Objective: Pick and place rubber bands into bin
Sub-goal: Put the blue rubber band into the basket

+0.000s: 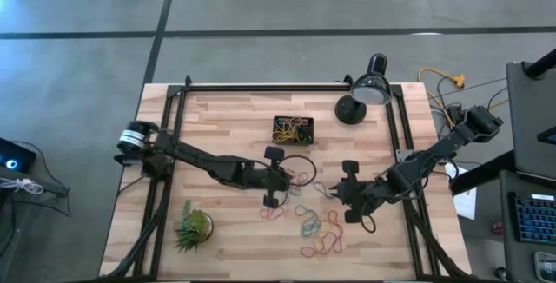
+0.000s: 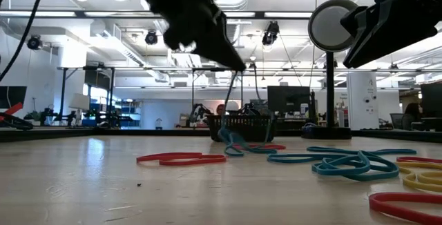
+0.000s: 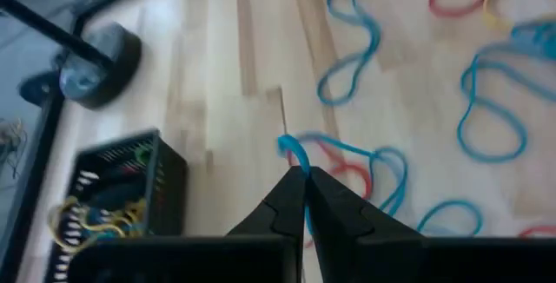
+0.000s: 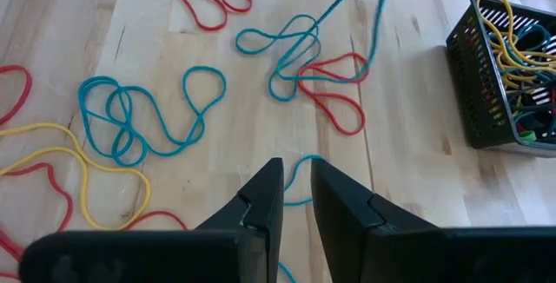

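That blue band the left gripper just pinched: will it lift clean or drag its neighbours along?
Likely floppy: the blue band droops in loose curves from the shut left gripper. It overlaps a red band, so that may snag and trail. It looks light and should dangle on the way to the bin.

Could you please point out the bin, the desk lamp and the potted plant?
bin (image 1: pixel 294 120): high view, its far rim.
desk lamp (image 1: pixel 372 89): high view, its black shade.
potted plant (image 1: pixel 193 227): high view, its spiky leaves.
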